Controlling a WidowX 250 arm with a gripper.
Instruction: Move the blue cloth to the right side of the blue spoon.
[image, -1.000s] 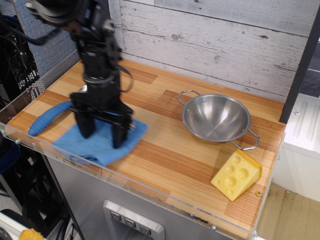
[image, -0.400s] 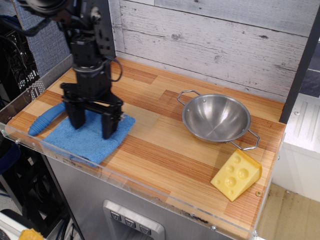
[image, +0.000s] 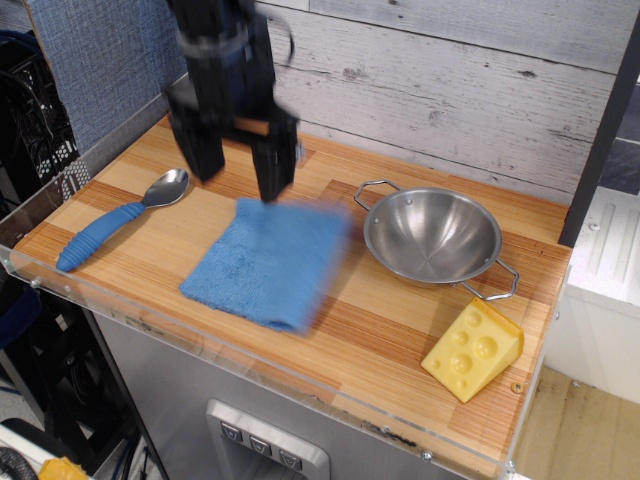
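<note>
The blue cloth (image: 262, 262) lies spread flat on the wooden counter, between the blue spoon and the steel bowl; its right edge is blurred. The blue spoon (image: 108, 226) lies at the left, with its silver bowl pointing back and its ribbed blue handle toward the front edge. It is apart from the cloth. My gripper (image: 240, 185) hangs above the cloth's far edge, lifted off it. Its two black fingers (image: 272, 170) are spread apart with nothing between them.
A steel bowl (image: 432, 236) with wire handles stands right of the cloth, nearly touching it. A yellow cheese wedge (image: 472, 350) sits at the front right. A clear plastic rim (image: 250, 355) runs along the front edge. A plank wall (image: 450, 90) stands behind.
The cloth has shifted right, from beside the spoon's handle to the middle of the counter. The gripper has risen off it and moved back and right. The spoon's bowl is now uncovered.
</note>
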